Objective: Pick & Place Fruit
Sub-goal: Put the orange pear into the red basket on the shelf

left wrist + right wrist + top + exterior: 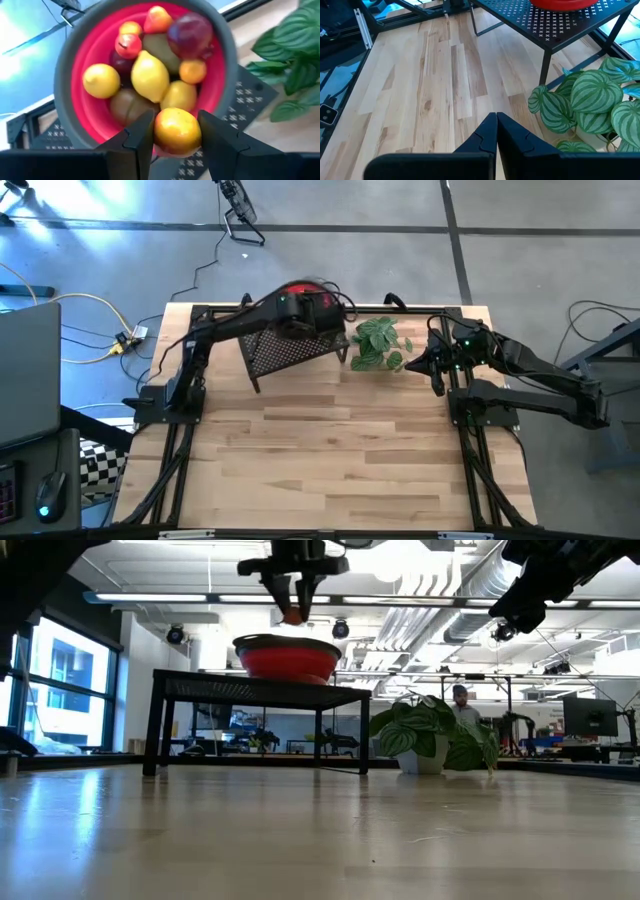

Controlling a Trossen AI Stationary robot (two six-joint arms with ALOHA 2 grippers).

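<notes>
A: Where does the left gripper [176, 135] sit?

B: Upper middle of the high view, above the red bowl [90, 45], which has a grey rim and stands on a black perforated metal stand [290, 350]. Its two dark fingers pinch a round, glossy orange fruit [177, 131] just over the bowl's near edge.

A: And the other fruit?

B: Heaped in the bowl: smooth yellow lemons [149, 76], a dark red plum-like piece [191, 34], a brownish-green oval [131, 104], and a small orange ball [192, 71] (all look like shiny plastic).

A: The right gripper [496, 131]?

B: It hangs at the right of the high view, over the pale wood-plank table [340, 450], jaws pressed together on nothing. Beside it is a potted plant [380, 345] with broad, striped green leaves, just right of the stand.
</notes>
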